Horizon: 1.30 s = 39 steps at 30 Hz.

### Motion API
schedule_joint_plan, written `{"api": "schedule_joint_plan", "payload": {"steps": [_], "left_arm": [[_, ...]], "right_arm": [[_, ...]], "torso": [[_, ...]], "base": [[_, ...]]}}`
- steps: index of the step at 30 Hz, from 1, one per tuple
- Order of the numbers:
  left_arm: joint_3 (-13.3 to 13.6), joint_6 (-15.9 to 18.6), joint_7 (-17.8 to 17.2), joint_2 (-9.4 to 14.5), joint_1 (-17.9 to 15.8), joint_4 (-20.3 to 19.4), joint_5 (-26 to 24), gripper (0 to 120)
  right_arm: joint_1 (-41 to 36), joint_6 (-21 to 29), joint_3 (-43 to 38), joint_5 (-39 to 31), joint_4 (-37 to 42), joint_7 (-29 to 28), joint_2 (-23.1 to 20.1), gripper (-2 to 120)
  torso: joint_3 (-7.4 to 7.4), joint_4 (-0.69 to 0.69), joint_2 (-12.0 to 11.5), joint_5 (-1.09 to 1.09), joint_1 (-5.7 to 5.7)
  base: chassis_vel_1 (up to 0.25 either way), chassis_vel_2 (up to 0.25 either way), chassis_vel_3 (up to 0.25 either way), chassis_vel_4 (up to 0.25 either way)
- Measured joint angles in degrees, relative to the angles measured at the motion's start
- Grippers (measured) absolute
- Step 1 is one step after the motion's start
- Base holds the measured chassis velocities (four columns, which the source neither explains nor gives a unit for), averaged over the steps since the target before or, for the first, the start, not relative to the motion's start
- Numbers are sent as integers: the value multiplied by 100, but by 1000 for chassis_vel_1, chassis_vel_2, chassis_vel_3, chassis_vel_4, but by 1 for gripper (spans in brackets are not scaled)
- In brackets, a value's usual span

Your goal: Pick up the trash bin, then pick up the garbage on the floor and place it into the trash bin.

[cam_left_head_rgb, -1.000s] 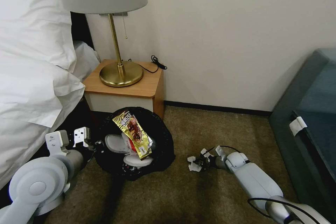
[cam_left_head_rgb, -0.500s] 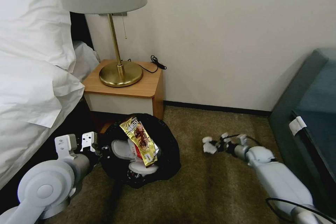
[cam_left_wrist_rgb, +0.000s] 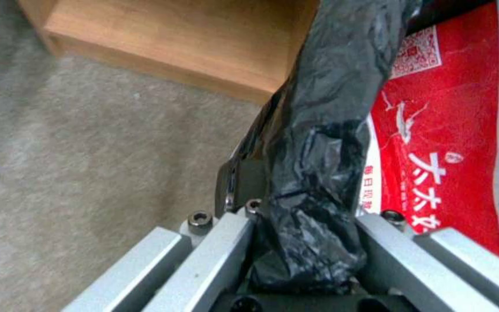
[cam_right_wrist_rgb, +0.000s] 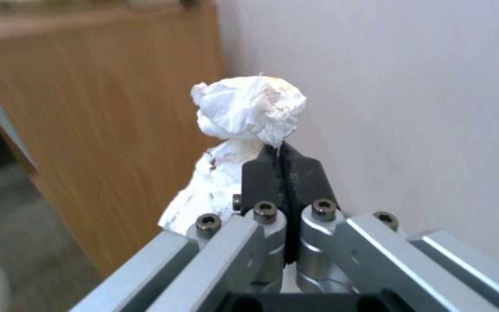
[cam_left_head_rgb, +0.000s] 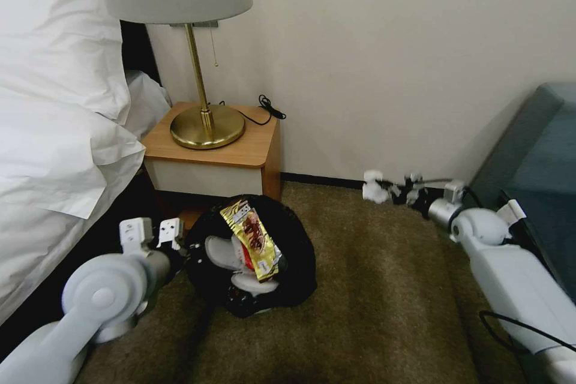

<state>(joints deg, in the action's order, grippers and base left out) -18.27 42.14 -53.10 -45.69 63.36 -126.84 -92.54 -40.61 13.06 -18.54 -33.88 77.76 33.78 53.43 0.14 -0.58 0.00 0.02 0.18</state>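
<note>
The step in hand looked like carrying a picked-up tissue to the bin. The right gripper, raised by the wall well to the right of the nightstand, pinched a crumpled tissue between pressed-together fingers. The left gripper clamped the black-lined rim of the bin, just in front of the nightstand, with slippers and a snack packet inside. The next move likely called for swinging the tissue over the bin's mouth before letting go.

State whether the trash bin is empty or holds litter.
Holds litter: the trash bin contains a gold snack packet and a white slipper.
</note>
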Motion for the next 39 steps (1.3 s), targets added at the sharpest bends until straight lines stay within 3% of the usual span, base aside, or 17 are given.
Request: {"api": "schedule_joint_plan", "payload": {"steps": [11,15,18,26,33,39], "left_arm": [[419,0,4,4,-680,500,-442,1],[680,0,-3,27,-932,601,-642,1],[882,0,-11,30,-1113,645,-705,1],[1113,-1,-22,-48,-1349,740,-738,1],[1354,0,-49,-149,-1604,772,-754,1],[1406,-1,-118,-165,-1647,767,-795,1]], "right_arm": [[742,391,511,-549,1105,131,-182,0],[810,518,676,-695,1626,234,-341,0],[702,580,795,-991,2196,296,-690,0],[363,570,890,-1371,2982,480,-1492,0],[348,526,1283,-1322,3261,556,-1645,0],[388,425,1673,-1048,3380,702,-1705,0]], "torso": [[0,2,0,-2,0],[0,2,-1,-2,0],[0,2,0,-2,0],[-1,0,0,-1,0],[-1,1,0,-1,-1],[-1,0,0,-2,0]], "base": [[0,0,0,0],[0,0,0,0],[0,0,0,0],[0,0,0,0],[0,0,0,0],[0,0,0,0]]}}
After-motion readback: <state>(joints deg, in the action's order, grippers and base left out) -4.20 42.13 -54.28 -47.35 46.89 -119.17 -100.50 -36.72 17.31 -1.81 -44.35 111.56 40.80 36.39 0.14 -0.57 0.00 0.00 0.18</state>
